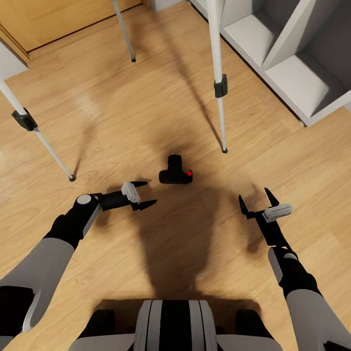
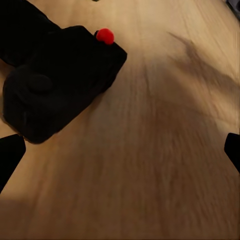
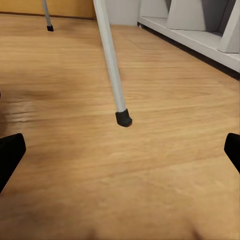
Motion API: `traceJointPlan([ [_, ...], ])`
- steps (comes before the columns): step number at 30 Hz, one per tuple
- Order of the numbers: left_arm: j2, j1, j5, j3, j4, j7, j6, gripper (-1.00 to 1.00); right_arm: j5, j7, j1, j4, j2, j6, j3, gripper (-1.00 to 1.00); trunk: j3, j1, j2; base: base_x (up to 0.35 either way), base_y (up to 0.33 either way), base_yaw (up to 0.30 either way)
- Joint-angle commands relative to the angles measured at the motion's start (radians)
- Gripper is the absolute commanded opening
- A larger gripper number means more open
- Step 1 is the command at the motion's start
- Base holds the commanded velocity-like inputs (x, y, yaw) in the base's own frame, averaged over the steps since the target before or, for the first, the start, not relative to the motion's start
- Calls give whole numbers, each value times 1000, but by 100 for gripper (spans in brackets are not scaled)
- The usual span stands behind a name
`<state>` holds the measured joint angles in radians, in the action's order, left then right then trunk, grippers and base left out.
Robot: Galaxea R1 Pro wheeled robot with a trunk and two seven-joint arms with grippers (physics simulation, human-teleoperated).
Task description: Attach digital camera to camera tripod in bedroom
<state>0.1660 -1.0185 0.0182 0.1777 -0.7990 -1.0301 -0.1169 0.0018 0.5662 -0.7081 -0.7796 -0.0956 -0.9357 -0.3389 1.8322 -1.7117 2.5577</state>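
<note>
The camera tripod [image 1: 220, 87] is standing astride the scene, its three silver-white legs reaching down to the light wood plank floor [image 1: 146, 97], with white cube shelving [image 1: 292, 63] lying beyond the leg nearest the robot's right and an oak door [image 1: 58, 19] showing at the far edge. The tripod's head is lying outside the head view, so its mount cannot be judged. The digital camera [image 1: 175, 173] is lying on the floor between the tripod's feet, its red button [image 1: 189, 173] facing toward the robot's right. The left end effector [image 1: 142, 195] is hovering low, near the camera and apart from it, its fingers spread and empty; in the left wrist view the camera [image 2: 60, 85] is sitting off to one side of the gap between the fingertips. The right end effector [image 1: 257, 201] is likewise spread wide and holding nothing, farther from the camera. The step in hand appears to be the approach for pickup. The next move probably calls for centring the left fingers around the camera body before closing.
</note>
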Motion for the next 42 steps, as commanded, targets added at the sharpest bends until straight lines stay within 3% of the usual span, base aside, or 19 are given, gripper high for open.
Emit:
traceJointPlan([
  [1,1,-1,2,4,-1,-11,-6,100,0,6,-1,0,0,-3,-3,100,0,0,0,0,0,0],
  [13,3,0,2,3,-5,-53,-3,100,0,5,-1,0,0,-3,-4,100,0,-6,3,0,0,0],
  [17,15,17,24,-13,-28,-54,-5,100,0,3,1,23,-16,-2,-4,100,0,-6,3,0,0,0],
  [23,16,17,22,-15,-31,-59,-1,100,-2,3,1,38,-22,-2,-4,100,0,-6,3,0,0,0],
  [34,42,7,23,-76,-38,-94,37,100,-2,3,1,51,-22,-2,-5,100,0,-6,3,0,0,0],
  [42,49,-35,13,-121,-25,-65,82,100,-1,2,1,54,-21,-2,-4,100,0,-6,3,0,0,0],
])
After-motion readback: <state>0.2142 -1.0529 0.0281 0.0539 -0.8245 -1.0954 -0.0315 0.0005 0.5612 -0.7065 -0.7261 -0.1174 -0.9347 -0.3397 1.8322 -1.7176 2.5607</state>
